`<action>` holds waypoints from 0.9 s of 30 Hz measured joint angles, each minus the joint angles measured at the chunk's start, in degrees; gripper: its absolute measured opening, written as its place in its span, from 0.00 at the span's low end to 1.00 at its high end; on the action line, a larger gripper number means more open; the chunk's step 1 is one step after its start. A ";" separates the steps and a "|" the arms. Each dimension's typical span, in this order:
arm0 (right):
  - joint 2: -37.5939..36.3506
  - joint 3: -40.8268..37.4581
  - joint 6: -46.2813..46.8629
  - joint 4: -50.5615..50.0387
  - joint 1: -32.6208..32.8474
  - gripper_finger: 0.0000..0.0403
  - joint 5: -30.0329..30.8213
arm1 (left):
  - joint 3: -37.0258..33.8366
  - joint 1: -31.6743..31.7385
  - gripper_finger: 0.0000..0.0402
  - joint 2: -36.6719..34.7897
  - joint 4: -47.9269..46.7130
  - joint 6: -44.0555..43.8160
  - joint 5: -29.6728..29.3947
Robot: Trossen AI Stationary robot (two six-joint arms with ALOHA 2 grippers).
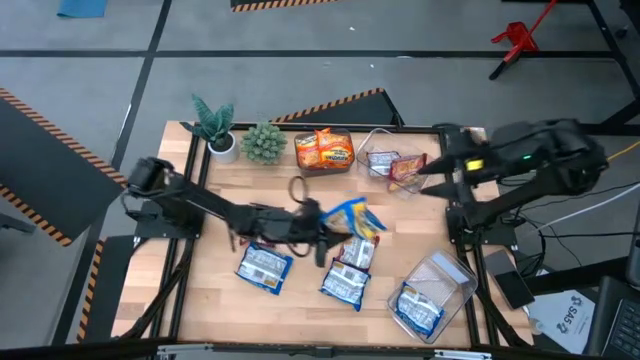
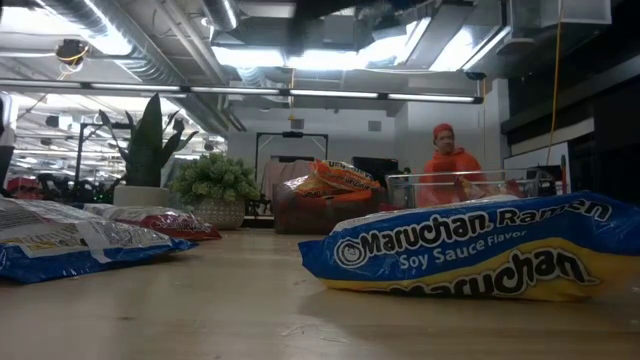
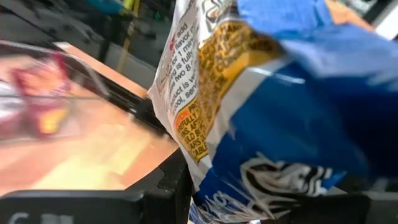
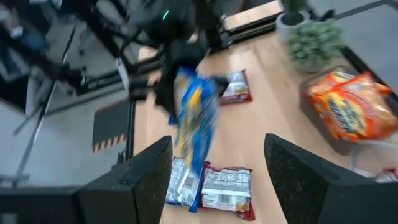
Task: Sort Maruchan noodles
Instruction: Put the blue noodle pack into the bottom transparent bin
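the left gripper (image 1: 325,238) clenches a blue-and-yellow noodle packet (image 1: 355,217) above mid-table; held by a crinkly edge, it may slip. the right gripper (image 1: 425,170) hovers released over the far-right bin (image 1: 378,135).

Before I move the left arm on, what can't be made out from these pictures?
- Left end effector: fingers hidden behind the blue-and-yellow packet it holds in the left wrist view, too small in the high view.
- Far bin: contents blurred in the left wrist view, small in the high view.
- Right end effector: open, empty; its place over the table isn't clear from the high view.
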 joint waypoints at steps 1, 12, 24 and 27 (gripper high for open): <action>-0.91 0.00 0.99 -0.43 0.00 0.59 0.98 | 2.60 0.26 0.31 2.04 -0.84 -0.29 1.20; -5.46 0.00 3.24 -1.98 -0.02 0.59 5.92 | 34.26 3.19 0.31 24.17 -16.53 1.08 15.88; -5.00 -0.02 3.24 -6.09 -0.02 0.59 5.90 | 59.02 5.63 0.31 42.89 -19.59 2.52 21.58; -4.98 -0.02 3.27 -7.40 -0.02 0.59 5.90 | 63.09 5.55 0.32 46.13 -19.80 1.00 21.72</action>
